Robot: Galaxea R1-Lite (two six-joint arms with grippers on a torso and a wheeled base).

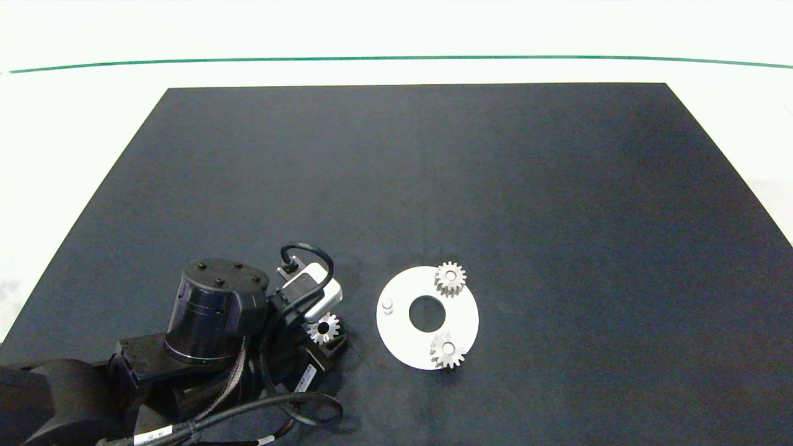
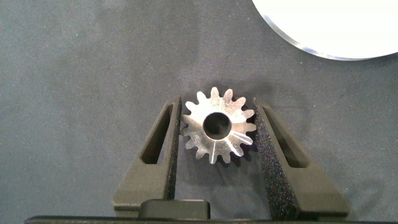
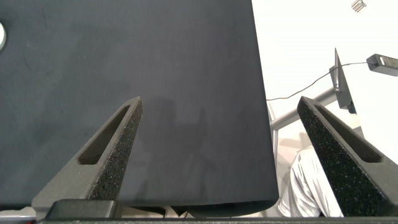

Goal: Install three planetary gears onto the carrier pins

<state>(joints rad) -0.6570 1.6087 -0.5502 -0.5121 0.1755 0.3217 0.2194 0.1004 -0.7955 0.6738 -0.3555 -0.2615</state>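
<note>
In the lower left of the head frame our left hand [image 2: 217, 134] is clenched on the third planetary gear [image 2: 217, 126], its two pads pressing the teeth on either side just above the dark mat [image 1: 433, 173] that covers the table. Just right of it lies the white disc [image 1: 461, 313], with one gear [image 1: 450, 279] seated on its upper pin, another gear [image 1: 447, 350] on its lower pin, and the bare pin [image 1: 388, 305] standing at its left side. Our right hand [image 3: 227, 155] hangs with fingers spread wide and nothing between them over the mat's edge, outside the head frame.
</note>
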